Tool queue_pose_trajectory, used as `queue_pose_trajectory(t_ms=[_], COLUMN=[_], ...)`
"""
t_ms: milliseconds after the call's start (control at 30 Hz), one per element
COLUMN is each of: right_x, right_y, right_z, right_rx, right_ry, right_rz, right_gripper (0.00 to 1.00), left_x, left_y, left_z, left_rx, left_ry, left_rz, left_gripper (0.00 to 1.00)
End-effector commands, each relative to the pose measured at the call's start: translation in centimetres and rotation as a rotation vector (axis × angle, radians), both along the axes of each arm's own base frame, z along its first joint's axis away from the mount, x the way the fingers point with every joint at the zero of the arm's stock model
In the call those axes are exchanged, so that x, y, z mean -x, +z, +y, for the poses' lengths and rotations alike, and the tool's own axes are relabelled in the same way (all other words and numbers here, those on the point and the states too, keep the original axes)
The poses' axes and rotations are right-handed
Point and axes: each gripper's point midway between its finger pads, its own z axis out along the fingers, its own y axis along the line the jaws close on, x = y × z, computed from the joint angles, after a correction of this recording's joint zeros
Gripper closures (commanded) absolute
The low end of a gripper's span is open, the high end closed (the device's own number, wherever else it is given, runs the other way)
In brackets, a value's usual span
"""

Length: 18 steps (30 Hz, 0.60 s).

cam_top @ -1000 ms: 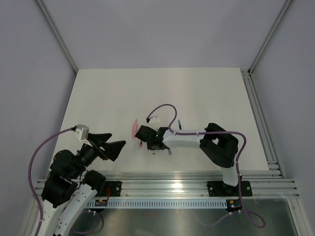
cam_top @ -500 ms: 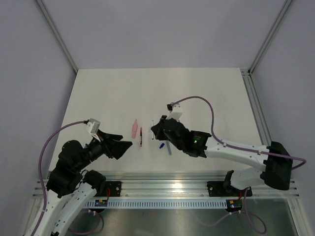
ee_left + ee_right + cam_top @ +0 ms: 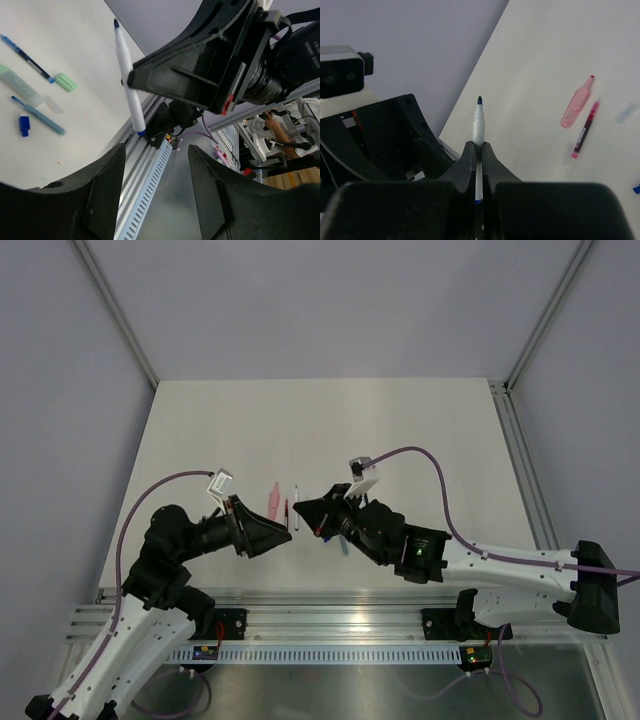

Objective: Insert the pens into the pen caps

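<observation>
1. Table (image 3: 400, 430): the loose pens and caps lie clustered near its front middle, where both arms can reach them.
2. Right gripper (image 3: 478, 148): the jaws are pinched tight on the white pen's mid barrel. It holds the pen off the table and crosswise, facing the other arm. I judge that this offers the pen for a handover or regrasp before capping.
3. Left gripper (image 3: 156, 155): the fingers are partly apart with nothing between them. It faces the pen broadside from close by and is probably lined up to take it. It carries no cap.
4. White pen (image 3: 127, 82): it hangs in the air between the two grippers, uncapped, with its dark tip pointing toward the far side of the table.
5. Red pen (image 3: 585, 127) and pink highlighter (image 3: 576, 102): they lie side by side on the table, not joined. The right wrist view shows them plainly and the top view shows them only as small marks. The left wrist view misses them.
6. Blue pen (image 3: 27, 56), teal pen (image 3: 39, 116) and green cap (image 3: 65, 82): these lie loose on the table. Only the left wrist view shows them clearly, because from above the right arm covers most of that spot.
</observation>
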Motion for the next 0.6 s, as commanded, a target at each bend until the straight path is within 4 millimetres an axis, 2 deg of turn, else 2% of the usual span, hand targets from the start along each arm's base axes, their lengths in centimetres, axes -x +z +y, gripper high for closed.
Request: queue_pose_trajectory(t_ms=[0, 133, 233, 400, 567], right_x=[0.7, 1.4, 1.9, 2.0, 1.9], right_y=[2.2, 2.4, 1.8, 2.0, 2.1], right_z=[1.3, 2.2, 2.7, 2.3, 2.2], right_rx=[-0.065, -0.076, -0.069, -0.093, -0.095], right_ry=[0.017, 0.053, 0.063, 0.055, 0.049], right_rz=[-0.042, -0.039, -0.029, -0.03, -0.029], right_gripper=[1.0, 1.0, 1.0, 0.99, 0.99], left_x=[1.1, 0.5, 0.3, -0.2, -0.7], left_y=[2.2, 1.6, 1.5, 0.4, -0.8], left_z=[-0.7, -0.7, -0.8, -1.0, -0.8], left_rx=[0.076, 0.054, 0.052, 0.032, -0.005], left_ry=[-0.082, -0.06, -0.059, -0.056, -0.031], left_rz=[-0.029, -0.022, -0.022, 0.002, 0.011], left_gripper=[0.46, 0.48, 0.53, 0.59, 0.6])
